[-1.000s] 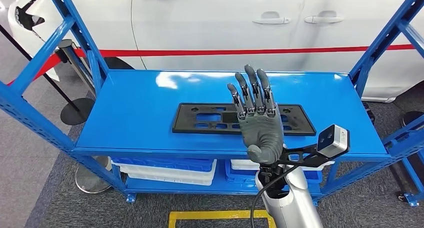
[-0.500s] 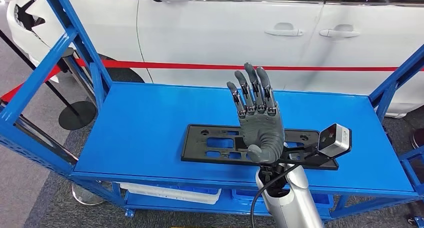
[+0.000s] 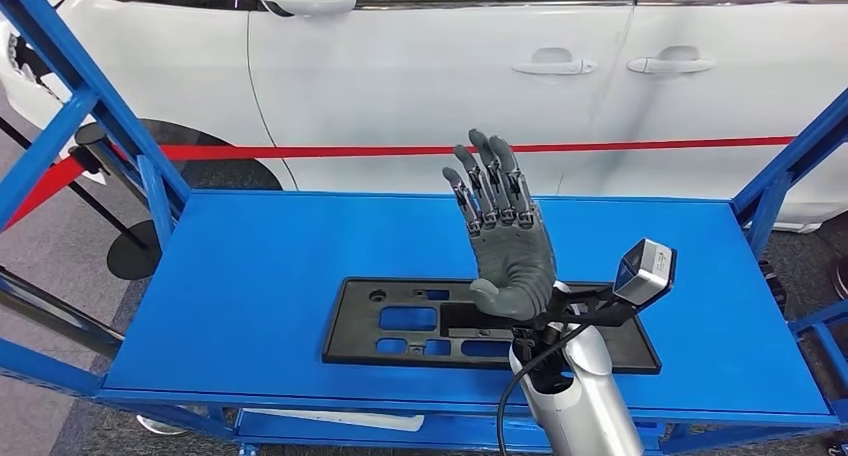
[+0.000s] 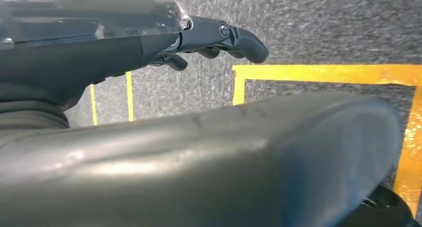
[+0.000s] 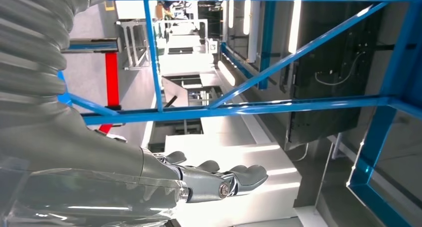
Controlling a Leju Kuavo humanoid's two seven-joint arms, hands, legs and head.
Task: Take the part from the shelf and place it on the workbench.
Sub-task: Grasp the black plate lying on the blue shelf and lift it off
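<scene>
The part is a flat black plate with cut-outs (image 3: 400,321), lying near the front edge of the blue shelf top (image 3: 260,256). My right hand (image 3: 505,236) is raised above its middle, palm towards my head camera, fingers straight and apart, holding nothing and hiding a strip of the plate. The right wrist view has the same hand (image 5: 209,179) with fingers stretched out in the air in front of the shelf frame. My left hand (image 4: 219,38) hangs low over the grey floor with nothing in it.
A white car (image 3: 450,66) stands right behind the shelf, with a red barrier belt (image 3: 330,151) and a stanchion base (image 3: 130,256) at the left. Blue uprights (image 3: 60,106) flank the shelf. Yellow floor lines (image 4: 323,72) lie beneath my left hand.
The whole picture has shifted: the camera has come closer, and shelf and part now sit lower and nearer. My right hand stays raised and open, leaning slightly left.
</scene>
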